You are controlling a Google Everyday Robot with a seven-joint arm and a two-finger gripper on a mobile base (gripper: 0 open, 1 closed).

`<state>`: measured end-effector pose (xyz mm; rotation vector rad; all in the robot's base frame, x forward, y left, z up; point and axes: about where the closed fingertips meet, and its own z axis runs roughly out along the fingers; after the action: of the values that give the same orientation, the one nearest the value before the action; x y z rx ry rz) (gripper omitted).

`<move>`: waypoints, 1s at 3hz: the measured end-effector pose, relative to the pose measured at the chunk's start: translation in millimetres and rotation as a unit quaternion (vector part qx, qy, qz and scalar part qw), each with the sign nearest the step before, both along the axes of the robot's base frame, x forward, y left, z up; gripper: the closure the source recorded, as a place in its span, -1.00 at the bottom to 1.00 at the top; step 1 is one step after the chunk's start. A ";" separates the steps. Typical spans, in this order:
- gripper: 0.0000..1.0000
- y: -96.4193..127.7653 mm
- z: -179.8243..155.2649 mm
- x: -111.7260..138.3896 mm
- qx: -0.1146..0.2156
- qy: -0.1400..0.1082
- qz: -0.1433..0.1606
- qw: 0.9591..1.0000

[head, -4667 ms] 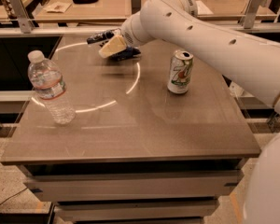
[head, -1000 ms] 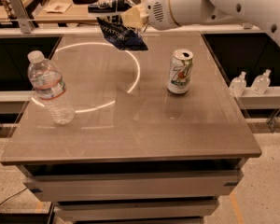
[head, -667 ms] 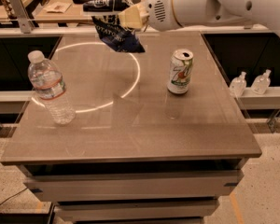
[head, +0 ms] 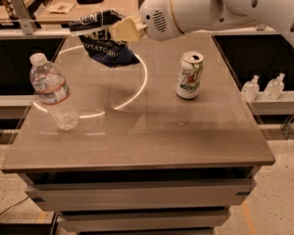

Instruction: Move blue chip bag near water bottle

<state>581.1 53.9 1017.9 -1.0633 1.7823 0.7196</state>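
Observation:
The blue chip bag (head: 107, 47) is a crumpled dark blue foil bag with white lettering. It hangs in the air above the far middle of the table. My gripper (head: 118, 29) is shut on the bag's top edge, with the white arm reaching in from the upper right. The water bottle (head: 54, 93) is a clear ribbed bottle with a white cap and a red-banded label. It stands upright near the table's left edge, to the left of the bag and nearer the front.
A green-and-white soda can (head: 190, 75) stands upright right of centre on the brown table (head: 152, 141). Two small clear bottles (head: 262, 88) sit on a ledge at the right. Another table with papers (head: 61, 7) lies behind.
My gripper took hold of the chip bag at the table's far side, lifted it, and has carried it left toward the water bottle. The bottle and can have not moved.

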 end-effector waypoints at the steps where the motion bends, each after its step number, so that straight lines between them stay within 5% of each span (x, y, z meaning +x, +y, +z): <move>1: 1.00 10.2 -14.1 -9.1 -0.025 -0.010 0.038 0.999; 3: 1.00 28.5 -52.0 -24.7 -0.054 -0.046 0.114 0.991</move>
<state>556.4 82.3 965.9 -1.3667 1.6532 0.7052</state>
